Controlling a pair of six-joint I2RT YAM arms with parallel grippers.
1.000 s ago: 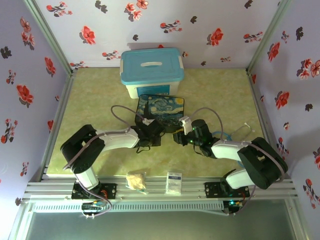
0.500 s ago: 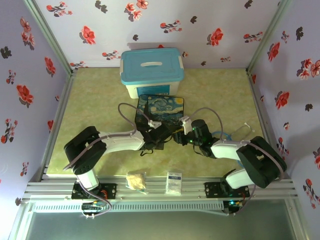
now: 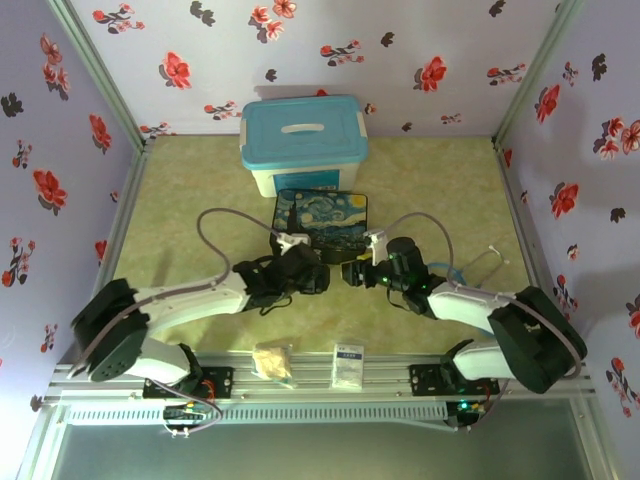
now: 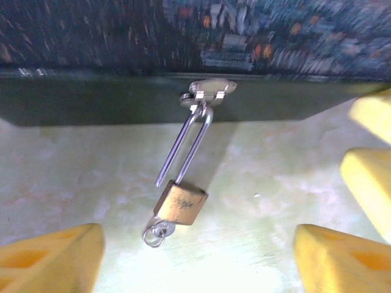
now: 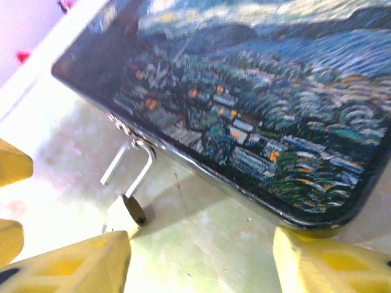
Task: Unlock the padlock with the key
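brass padlock (image 4: 180,204), one, with one key (image 4: 155,232) at its base; left end effector (image 4: 195,259), right end effector (image 5: 198,262) spread.

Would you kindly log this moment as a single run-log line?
left gripper: open, clear of padlock | right gripper: open | shackle: one leg free, hooked through tin hasp | key: in padlock

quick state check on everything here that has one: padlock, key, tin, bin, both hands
painted tin: lid shut
padlock: shackle popped open, hooked through the hasp
key: in the padlock's keyhole
blue-lidded bin: lid on
left hand: open, holding nothing
right hand: open, holding nothing
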